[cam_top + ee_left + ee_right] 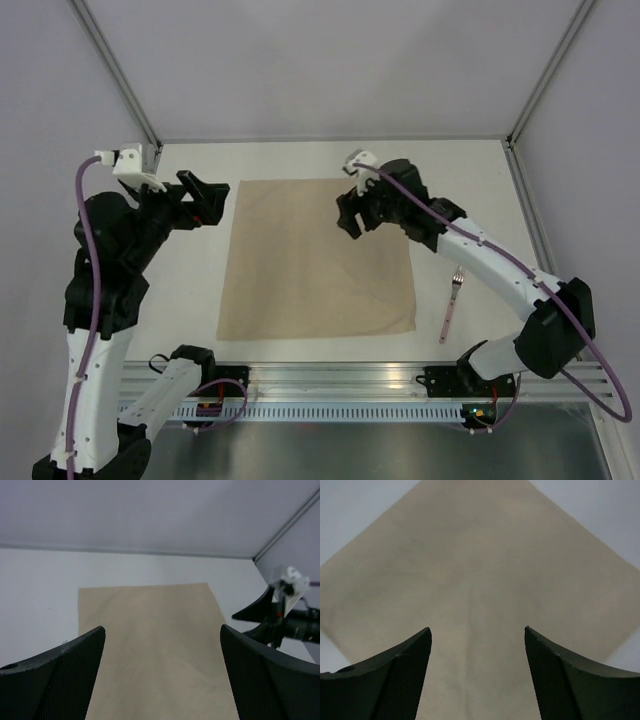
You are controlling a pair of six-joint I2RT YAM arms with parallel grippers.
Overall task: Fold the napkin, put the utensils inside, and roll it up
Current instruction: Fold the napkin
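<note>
Napkin [315, 260]: lay flat at table [480, 180] centre; likely soft, limp; best pinched at a corner.
Left pincer [217, 205]: gaped wide, empty.
Right pincer [346, 216]: gaped wide, empty.

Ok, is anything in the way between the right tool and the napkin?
Nothing visible. The right tool hangs open over the napkin's far right part, bare cloth beneath it. The fork lies off to the right, clear of the napkin.
</note>
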